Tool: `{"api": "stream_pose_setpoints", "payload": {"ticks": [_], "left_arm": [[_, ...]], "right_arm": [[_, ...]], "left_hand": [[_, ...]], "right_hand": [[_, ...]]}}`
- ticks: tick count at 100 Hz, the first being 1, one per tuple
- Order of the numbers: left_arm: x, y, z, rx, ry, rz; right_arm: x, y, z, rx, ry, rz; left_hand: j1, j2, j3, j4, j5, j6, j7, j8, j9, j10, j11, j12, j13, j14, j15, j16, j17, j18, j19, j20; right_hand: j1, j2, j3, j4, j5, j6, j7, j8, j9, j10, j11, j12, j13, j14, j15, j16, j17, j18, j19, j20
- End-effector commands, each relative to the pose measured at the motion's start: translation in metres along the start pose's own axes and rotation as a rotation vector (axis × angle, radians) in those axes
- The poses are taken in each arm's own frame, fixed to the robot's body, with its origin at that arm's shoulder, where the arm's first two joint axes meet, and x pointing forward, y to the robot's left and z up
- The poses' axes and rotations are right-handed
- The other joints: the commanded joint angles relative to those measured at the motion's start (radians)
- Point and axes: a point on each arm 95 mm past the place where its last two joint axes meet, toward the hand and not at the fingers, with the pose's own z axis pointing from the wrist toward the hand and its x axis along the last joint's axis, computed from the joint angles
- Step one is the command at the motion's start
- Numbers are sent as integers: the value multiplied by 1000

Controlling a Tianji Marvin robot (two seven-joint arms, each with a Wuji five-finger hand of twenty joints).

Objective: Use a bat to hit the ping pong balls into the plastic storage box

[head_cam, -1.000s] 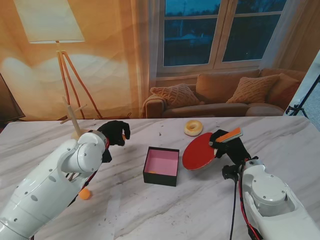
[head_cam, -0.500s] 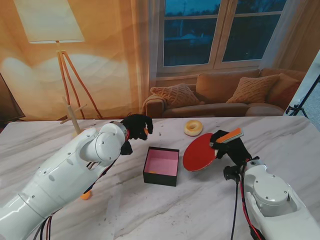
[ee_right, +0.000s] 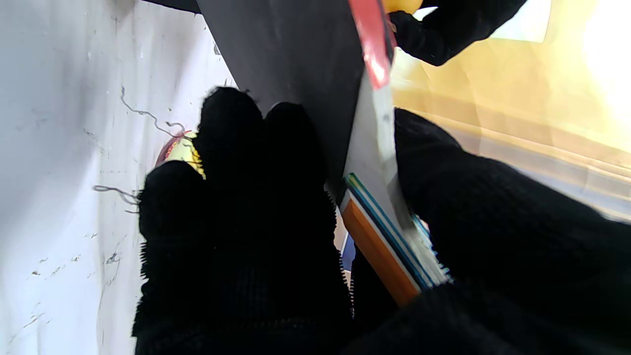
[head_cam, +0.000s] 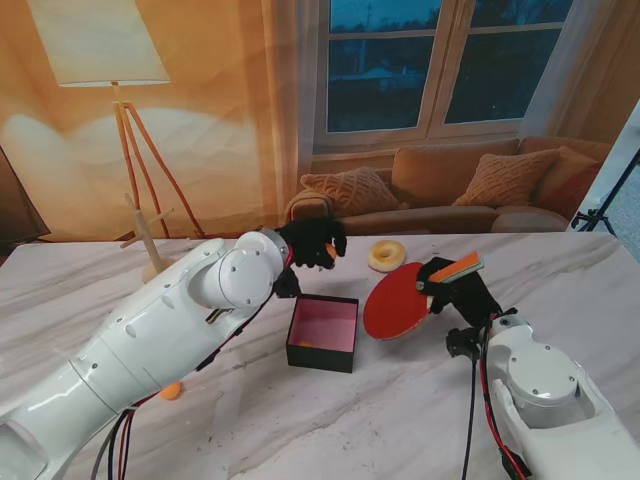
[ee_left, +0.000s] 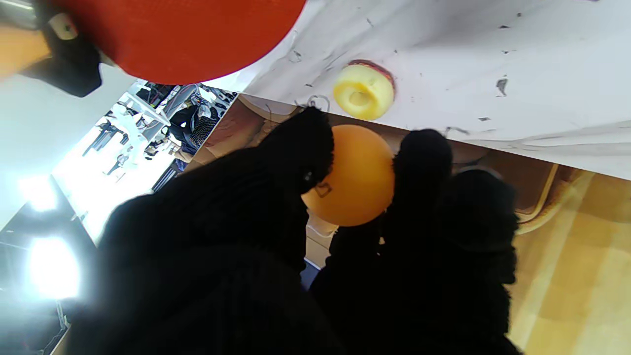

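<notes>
My left hand (head_cam: 312, 244) in its black glove is shut on an orange ping pong ball (ee_left: 351, 173), held in the air just beyond the far edge of the black storage box (head_cam: 324, 333) with its pink inside. An orange ball lies in the box's near left corner (head_cam: 304, 344). My right hand (head_cam: 462, 292) is shut on the handle of the red bat (head_cam: 396, 303), whose blade stands tilted to the right of the box. In the right wrist view the bat (ee_right: 315, 64) shows its dark face. Another orange ball (head_cam: 171, 391) lies on the table by my left arm.
A yellow ring-shaped toy (head_cam: 386, 256) lies on the marble table (head_cam: 400, 420) beyond the bat. A wooden peg stand (head_cam: 150, 245) rises at the far left. My left arm stretches across the table's left half.
My left hand has carried the ball to the right, from the far left of the table to just beyond the box. The bat and right hand have barely moved.
</notes>
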Motion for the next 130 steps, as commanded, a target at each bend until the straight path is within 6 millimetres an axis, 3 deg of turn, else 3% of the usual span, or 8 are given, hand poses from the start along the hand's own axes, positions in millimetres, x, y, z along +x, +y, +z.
{"api": "stream_pose_setpoints", "payload": {"ticks": [1,74,87,114,130], "left_arm": [[14,-2,2,-9,36,-6],[55,-4,-6,-19,168,-42],[58,-2,-7,-26,180,-55],[65,1,-11,-50,211,-72],[70,6,-12,-76,238,-56]], "right_arm": [[-5,0,1,8,-18,-3],[-30,13,5,-16,-108,-27],[-27,10,8,-6,-101,-21],[-11,4,11,12,-52,2],[4,-1,12,11,3,32]], "left_hand": [[110,61,28,18,31,49,48,28,107,-18,84,47,9,96,55,17,-11,-114,60,27],[103,86,-8,21,20,57,26,9,94,-9,74,45,-11,90,70,20,-21,-119,68,37],[100,89,-14,22,17,57,14,0,86,-12,59,36,-30,94,59,16,-43,-116,56,36],[84,99,-35,29,-2,55,-10,-5,83,-20,6,6,-116,113,-13,-17,-138,-67,-12,54],[48,107,-68,33,-18,52,-71,-15,42,-23,28,-102,-201,119,-107,-66,-247,-32,-98,123]], "right_hand": [[112,98,59,24,131,-44,36,29,6,-89,9,14,-30,-59,-12,4,-9,-34,0,10],[132,108,47,32,171,-22,10,73,-5,-75,8,20,-42,-53,-11,-1,-26,-35,-3,21],[131,109,47,32,172,-23,6,78,-6,-76,8,21,-42,-53,-9,-2,-26,-35,-3,22],[130,111,45,31,174,-25,1,84,-6,-79,8,21,-41,-55,-8,-3,-26,-36,-4,24],[129,109,46,32,174,-24,-1,86,-4,-79,8,21,-40,-54,-8,-3,-24,-35,-3,26]]}}
